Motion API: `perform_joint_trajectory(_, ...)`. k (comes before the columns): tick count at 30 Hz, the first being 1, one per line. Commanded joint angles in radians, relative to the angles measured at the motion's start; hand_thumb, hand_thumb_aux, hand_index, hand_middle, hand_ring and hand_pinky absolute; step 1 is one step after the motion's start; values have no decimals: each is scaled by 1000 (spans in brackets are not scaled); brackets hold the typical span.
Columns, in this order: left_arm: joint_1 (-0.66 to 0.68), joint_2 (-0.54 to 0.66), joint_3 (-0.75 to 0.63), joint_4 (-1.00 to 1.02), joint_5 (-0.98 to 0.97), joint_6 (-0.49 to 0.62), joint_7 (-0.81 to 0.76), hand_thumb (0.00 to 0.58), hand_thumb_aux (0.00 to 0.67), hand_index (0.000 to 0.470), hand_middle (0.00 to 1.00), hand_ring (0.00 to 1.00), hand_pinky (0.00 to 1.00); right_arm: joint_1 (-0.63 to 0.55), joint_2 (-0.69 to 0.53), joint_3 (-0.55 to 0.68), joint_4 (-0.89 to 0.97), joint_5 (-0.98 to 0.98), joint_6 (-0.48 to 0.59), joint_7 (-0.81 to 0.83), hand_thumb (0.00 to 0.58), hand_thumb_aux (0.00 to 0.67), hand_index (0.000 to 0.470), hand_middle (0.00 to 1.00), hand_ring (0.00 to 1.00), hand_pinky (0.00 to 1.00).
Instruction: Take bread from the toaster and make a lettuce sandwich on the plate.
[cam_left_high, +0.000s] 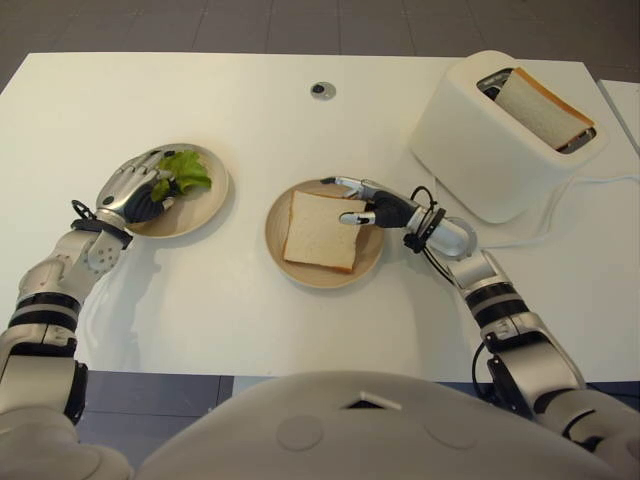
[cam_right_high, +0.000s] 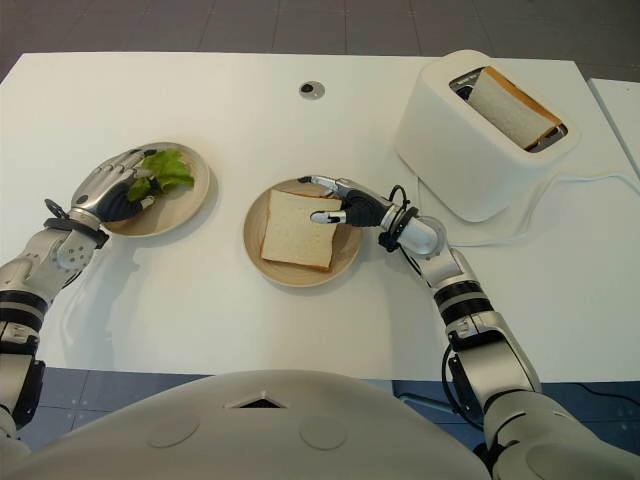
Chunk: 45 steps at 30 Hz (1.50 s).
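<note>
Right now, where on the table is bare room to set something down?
Bare: the table's far left, behind the lettuce plate toward the round fitting, and the near strip before both plates. Crowded: between bread plate and toaster, with the right hand and cable.

Bread slice (cam_left_high: 322, 232) on plate (cam_left_high: 276, 238), second slice (cam_left_high: 540, 108) in toaster (cam_left_high: 470, 140), lettuce (cam_left_high: 186, 172) on side plate (cam_left_high: 206, 205)

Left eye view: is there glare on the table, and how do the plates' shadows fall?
Left eye view: table evenly lit, no glare; lettuce plate casts a soft shadow to its lower right. Right eye view: bread plate has a faint shadow along its near rim.
</note>
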Motion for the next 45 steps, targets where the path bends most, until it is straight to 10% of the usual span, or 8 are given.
perform_joint_trajectory(1,-9,0,-14,-3,-34,-41,28,580,670,470,0,0,0,-2,-1,-27,-23,17,-3,-22,0,0,0,376,376,376)
perform_joint_trajectory(3,-12,1,-8,-13,-54,-65,44,580,670,470,0,0,0,-4,-1,-39,-35,19,-8,-40,0,0,0,0,0,0)
perform_joint_trajectory(34,-11,-366,-284,-206,-159,-309,-209,580,665,466,0,0,0,-55,4,-231,-117,169,-27,-134,0,0,0,0,0,0)
perform_joint_trajectory(36,-7,-361,-297,-201,-154,-311,-226,528,470,330,0,0,0,-54,5,-236,-120,171,-25,-135,0,0,0,0,0,0)
perform_joint_trajectory(39,-2,-360,-299,-200,-153,-313,-234,472,381,267,0,0,0,-53,6,-240,-121,173,-25,-135,0,0,0,0,0,0)
perform_joint_trajectory(40,-2,-358,-300,-199,-151,-311,-238,104,63,44,0,0,0,-52,5,-241,-121,174,-25,-135,0,0,0,0,0,0)
perform_joint_trajectory(41,-4,-357,-299,-196,-151,-309,-240,0,0,0,0,0,0,-52,3,-243,-121,175,-26,-134,0,0,0,0,0,0)
perform_joint_trajectory(45,-11,-353,-287,-194,-151,-300,-236,0,0,0,0,0,0,-47,0,-254,-137,179,-33,-140,0,0,0,0,0,0)
